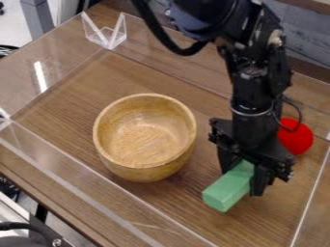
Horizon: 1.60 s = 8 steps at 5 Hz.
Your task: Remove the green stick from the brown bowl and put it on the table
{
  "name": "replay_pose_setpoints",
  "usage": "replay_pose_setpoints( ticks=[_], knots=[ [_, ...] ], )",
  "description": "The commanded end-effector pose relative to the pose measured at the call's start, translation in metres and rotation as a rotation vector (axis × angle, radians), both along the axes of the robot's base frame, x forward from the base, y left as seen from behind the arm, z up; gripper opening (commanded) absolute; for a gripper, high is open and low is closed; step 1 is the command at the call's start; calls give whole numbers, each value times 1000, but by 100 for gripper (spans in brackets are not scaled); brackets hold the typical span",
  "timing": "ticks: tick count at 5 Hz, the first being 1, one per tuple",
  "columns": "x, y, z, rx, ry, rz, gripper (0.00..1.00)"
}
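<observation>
The green stick [226, 193] is a mint block tilted in the jaws of my gripper [252, 176], which is shut on its upper end. Its lower end hangs just over the table [91, 82], to the right of the brown bowl [146, 136] and near the front right wall. The bowl sits in the middle of the table, and its pale inside holds nothing. The black arm comes down from the top of the view and stands upright over the stick.
A red strawberry [296, 138] lies on the table just right of the arm, partly hidden behind it. Low clear acrylic walls [103, 31] border the tabletop. The front wall runs close below the stick.
</observation>
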<state>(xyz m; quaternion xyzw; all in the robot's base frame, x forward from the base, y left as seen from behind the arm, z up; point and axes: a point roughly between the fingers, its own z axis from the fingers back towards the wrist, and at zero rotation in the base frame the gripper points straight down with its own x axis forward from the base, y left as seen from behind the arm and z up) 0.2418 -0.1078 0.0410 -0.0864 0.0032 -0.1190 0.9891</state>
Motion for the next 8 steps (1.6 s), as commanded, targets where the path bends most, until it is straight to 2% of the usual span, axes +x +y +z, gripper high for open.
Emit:
replay_pose_setpoints(
  ticks=[1,2,4,7,8],
  knots=[
    [1,-4,15,-23,-42,9,0],
    [1,-2,19,-24,-29,-4,100],
    [-3,16,27,-18,-13,59,100],
    [-18,28,25,-8,25,6,100],
    [-17,27,10,-4,37,6,100]
  ],
)
